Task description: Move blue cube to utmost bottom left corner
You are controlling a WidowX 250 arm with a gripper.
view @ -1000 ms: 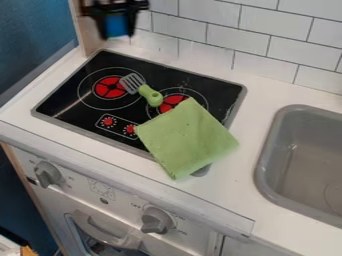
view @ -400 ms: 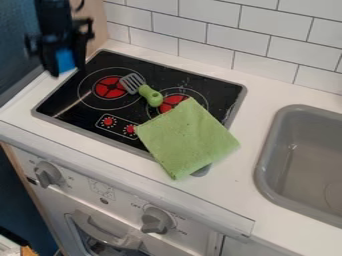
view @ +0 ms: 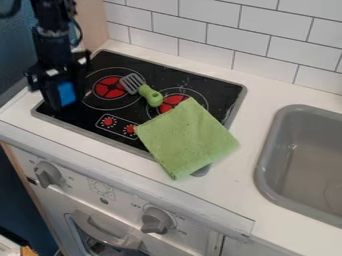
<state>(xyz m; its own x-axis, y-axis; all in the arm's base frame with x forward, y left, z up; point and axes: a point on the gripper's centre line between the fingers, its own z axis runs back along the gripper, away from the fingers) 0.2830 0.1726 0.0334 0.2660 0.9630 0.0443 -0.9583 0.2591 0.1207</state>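
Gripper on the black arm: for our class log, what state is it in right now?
Gripper: closed on the blue cube, held at the left part of the stovetop.

The arm (view: pixel 53 47) is black nearly all over, its upper length (view: pixel 53 12) a thick, rounded column with a slight sheen. Further down it breaks into stepped, blocky sections with uneven edges. Around the middle runs a band (view: pixel 53 34) of paler, bluish grey. A thin black cable (view: pixel 80 32) bows out in a loop beside the column, and another dark, curved piece (view: pixel 10 10) shows near the upper left corner. Lower, a wide black crosspiece (view: pixel 59 71) has knobbly ends and small pale specks, too blurred to tell whether they are screws. The jaws are black, broad and flat-sided.
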